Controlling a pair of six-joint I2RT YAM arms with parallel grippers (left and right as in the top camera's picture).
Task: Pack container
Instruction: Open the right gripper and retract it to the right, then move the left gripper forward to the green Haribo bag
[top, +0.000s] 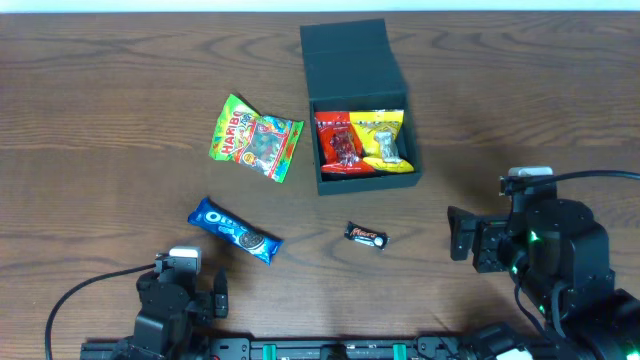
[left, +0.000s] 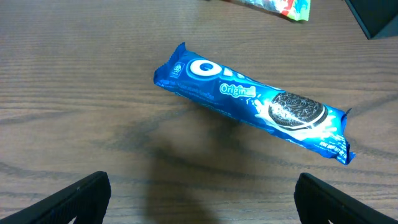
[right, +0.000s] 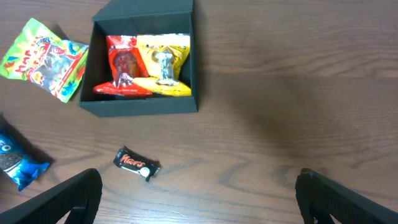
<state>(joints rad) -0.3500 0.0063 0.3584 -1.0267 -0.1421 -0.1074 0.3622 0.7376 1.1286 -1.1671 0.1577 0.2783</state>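
The container (top: 368, 183), a dark teal square box, sits on the wooden table (top: 520, 90) with its flap lid (top: 350, 58) thrown open and lying flat on the far side of it. Inside the container 2 snack packets lie side by side, a red packet (top: 338, 142) on the left and a yellow packet (top: 385, 140) on the right, touching each other and filling most of the floor. Just left of the container, apart from its wall, lies a green and yellow Haribo bag (top: 255, 137), tilted. Nearer the robot than the container and further left lies a blue Oreo pack (top: 235, 230), set at a slant. Just in front of the container's front wall, towards the robot, lies a small black Mars bar (top: 366, 237), clear of the box. The left hand (left: 200, 198) is well away from the container, on the near left, its 2 fingers spread wide with nothing between them; the Oreo pack lies just beyond them in the left wrist view. The right hand (right: 199, 199) is on the near right of the container, also spread wide and holding nothing, with the container and Mars bar visible ahead of it.
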